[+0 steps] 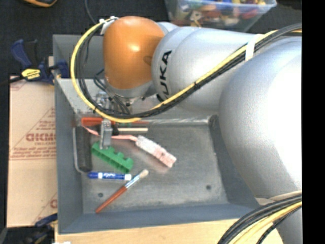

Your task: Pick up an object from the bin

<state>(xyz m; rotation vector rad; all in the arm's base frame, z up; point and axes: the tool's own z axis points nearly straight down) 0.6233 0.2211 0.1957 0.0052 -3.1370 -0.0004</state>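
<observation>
Grey metal bin (188, 187), its few loose things gathered at the left of the frame. From where I stand the end effector (105, 136) hangs at the upper-left end of a green toothed plastic block (114, 159), whose long axis slants down to the right. Released or clenched, I cannot tell. A blue marker pen (108, 176) lies just below the block; I'd guess a short drop suffices
</observation>
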